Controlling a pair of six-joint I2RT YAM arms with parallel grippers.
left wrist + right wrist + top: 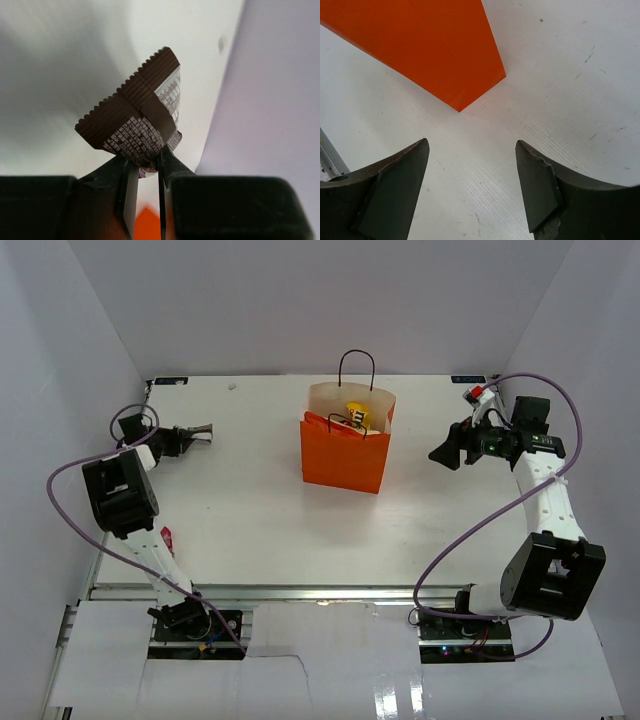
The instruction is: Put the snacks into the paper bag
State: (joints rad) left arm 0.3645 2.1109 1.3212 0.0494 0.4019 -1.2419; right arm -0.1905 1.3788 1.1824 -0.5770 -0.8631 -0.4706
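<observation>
Two arms are up on my screens, one at each side edge of the bench. The left pincer hangs near the left edge, up toward the far-left corner, with its tips pointing in across the bench. It is pinching a bar in a dark brown wrapper. On the left wrist view the pincer grips the bar by one end, fingers pressed against the foil on both sides. The crimped, saw-toothed far end fans out clear of the bench, and I can see pale print on the wrapper (too blurred for me to read).

The right pincer sits near the right edge, toward the far-right corner, aimed at the paper bag and well apart from it. It is spread wide and holds nothing. On the right wrist view I see bare bench between the two dark fingers of the pincer, with a bottom corner of the orange bag beyond them.

The bag stands upright near the middle of the far edge, mouth open, with one black loop handle standing above the rim. Inside it I can make out a packet, its yellow showing against the pale lining.

A small red item lies by the left edge, beside the left arm; I cannot tell what it is.
</observation>
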